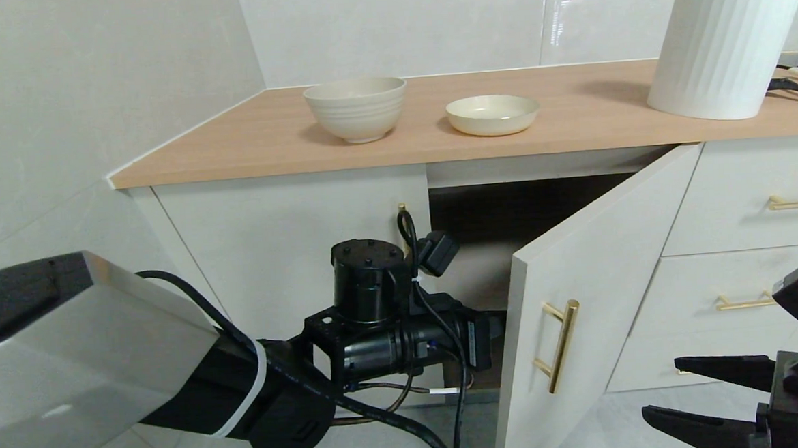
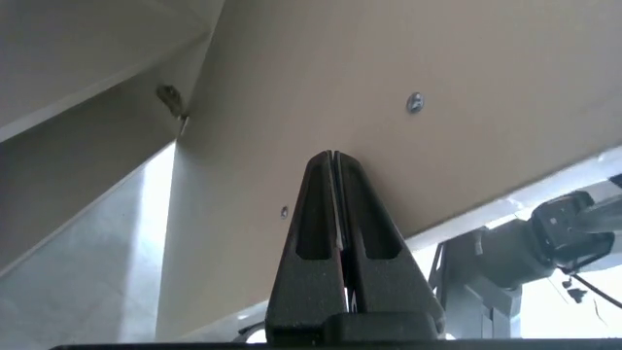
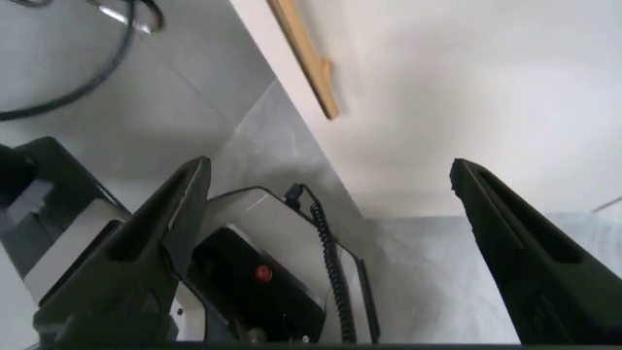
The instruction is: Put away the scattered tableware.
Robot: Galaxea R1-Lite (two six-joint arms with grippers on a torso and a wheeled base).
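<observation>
I am watching both pieces of tableware sitting on the table in the upper middle of the head view: the ribbed bowl to the left and the shallow dish just right of it, apart from each other, both upright. Both are round, so neither is giving me a long axis to line up with.

What I am weighing is height. Both claws are hanging well below the table edge, so everything I need is lying up and away from them.

The left claw is clenched on nothing, its fingers pressed together. It is pointing at a pale panel that I am taking for the inner face of the open cupboard door. In the head view that arm is reaching into the opening at centre frame, almost straight under the dish.

The right claw is sitting released and empty at the lower right corner, on the outer side of the door, near its gold handle.

I am judging the left arm nearer the bowl, though it is needing to back out of the cupboard before rising.
</observation>
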